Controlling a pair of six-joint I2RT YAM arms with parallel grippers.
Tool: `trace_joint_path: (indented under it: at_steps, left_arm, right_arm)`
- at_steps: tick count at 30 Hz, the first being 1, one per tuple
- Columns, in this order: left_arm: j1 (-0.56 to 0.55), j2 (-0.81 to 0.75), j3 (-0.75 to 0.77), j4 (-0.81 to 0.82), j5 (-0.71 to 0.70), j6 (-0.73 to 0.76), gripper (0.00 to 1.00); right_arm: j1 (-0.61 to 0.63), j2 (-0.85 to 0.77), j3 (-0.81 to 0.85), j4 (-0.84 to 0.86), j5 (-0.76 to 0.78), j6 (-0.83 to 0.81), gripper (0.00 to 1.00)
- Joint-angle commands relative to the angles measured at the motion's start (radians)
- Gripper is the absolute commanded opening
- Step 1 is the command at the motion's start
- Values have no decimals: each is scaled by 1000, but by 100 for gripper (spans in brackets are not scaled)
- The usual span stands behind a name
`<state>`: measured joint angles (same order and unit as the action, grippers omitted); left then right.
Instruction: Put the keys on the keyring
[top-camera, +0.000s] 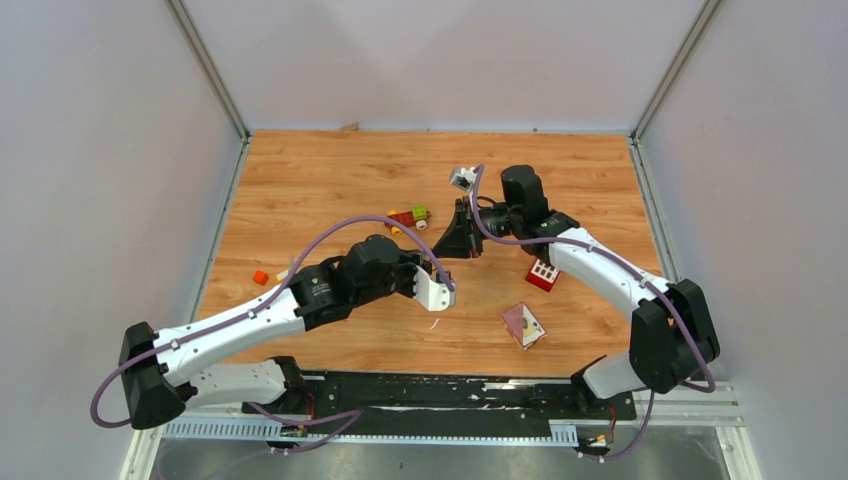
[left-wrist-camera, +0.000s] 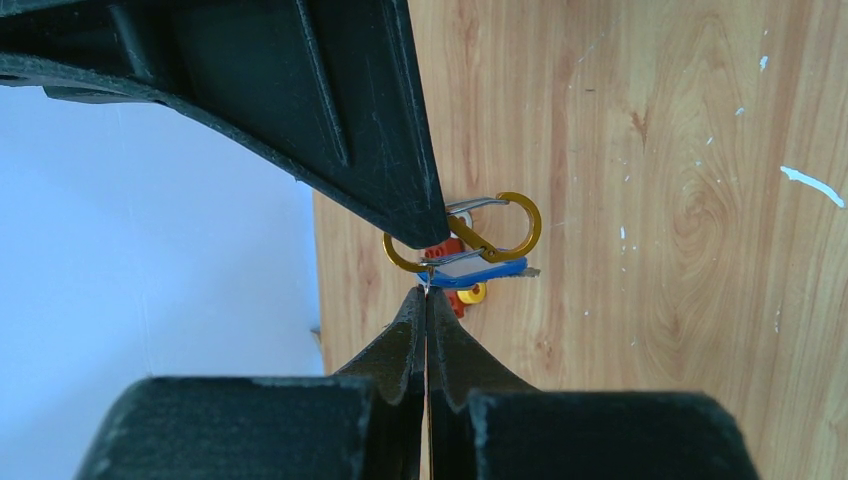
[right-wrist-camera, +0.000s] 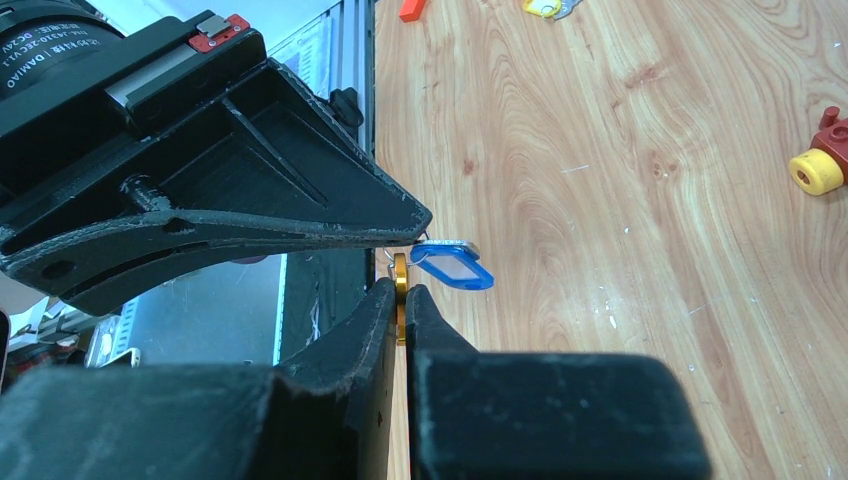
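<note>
My right gripper (right-wrist-camera: 401, 290) is shut on the gold keyring (right-wrist-camera: 400, 283), seen edge-on between its fingers. In the left wrist view the keyring (left-wrist-camera: 520, 232) shows as a gold S-shaped clip. The blue-headed key (left-wrist-camera: 480, 271) hangs right against it. My left gripper (left-wrist-camera: 428, 290) is shut on the thin wire loop at the blue key's head. The blue key also shows in the right wrist view (right-wrist-camera: 452, 267). Both grippers meet above the table's middle (top-camera: 455, 250). The yellow-headed key (right-wrist-camera: 545, 8) lies apart on the table, far left in the top view (top-camera: 283, 272).
A red-and-green toy car (top-camera: 410, 217) sits just behind the grippers. A small orange block (top-camera: 260, 277) lies by the yellow key. A red block with white squares (top-camera: 541, 273) and a pink card-like piece (top-camera: 523, 325) lie to the right.
</note>
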<state>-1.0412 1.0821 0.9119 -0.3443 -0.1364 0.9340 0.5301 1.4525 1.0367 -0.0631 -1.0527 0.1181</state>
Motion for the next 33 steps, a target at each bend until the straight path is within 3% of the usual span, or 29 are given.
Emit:
trace_joint_path:
  at_steps: [1, 33]
  left_arm:
    - [-11, -5, 35, 75, -3, 3, 0]
    - [-12, 11, 22, 125, 0, -52, 0]
  right_arm:
    - [10, 3, 13, 23, -3, -3, 0]
    - [16, 12, 11, 48, 26, 44, 0]
